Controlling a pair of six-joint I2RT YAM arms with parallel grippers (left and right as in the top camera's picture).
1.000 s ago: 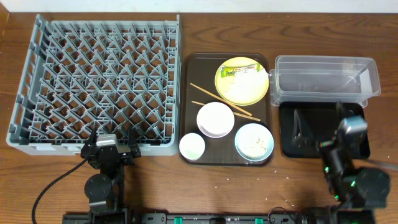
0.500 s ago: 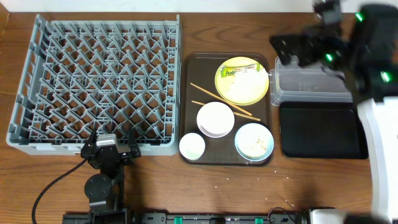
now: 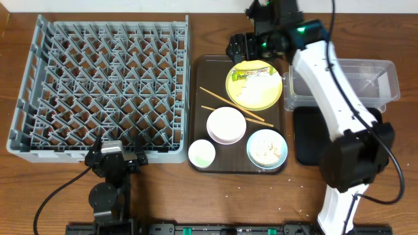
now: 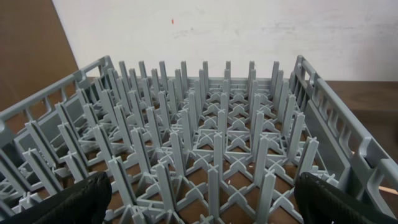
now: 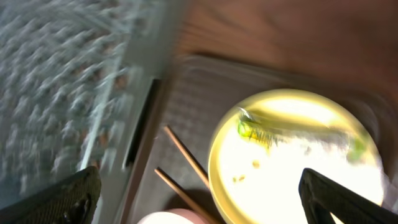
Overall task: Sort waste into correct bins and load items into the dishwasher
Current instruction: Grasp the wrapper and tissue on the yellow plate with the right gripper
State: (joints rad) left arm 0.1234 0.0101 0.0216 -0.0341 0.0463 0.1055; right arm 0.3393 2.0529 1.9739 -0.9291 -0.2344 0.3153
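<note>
The grey dish rack fills the left side and the left wrist view. On the dark brown serving tray sit a yellow plate with a yellow-green wrapper and rice, two chopsticks, a white bowl, a light blue bowl with scraps, and a small white cup. My right gripper hangs open and empty above the plate's far edge. Its blurred view shows the plate, wrapper and chopsticks. My left gripper is open at the rack's near edge.
The clear tub stands at the back right, with the black tray in front of it. My right arm's white links reach across both. A few rice grains lie on the table near the front edge.
My right arm has swung up from the front right, over the black tray and tub, then left to above the yellow plate. The left arm has not moved.
</note>
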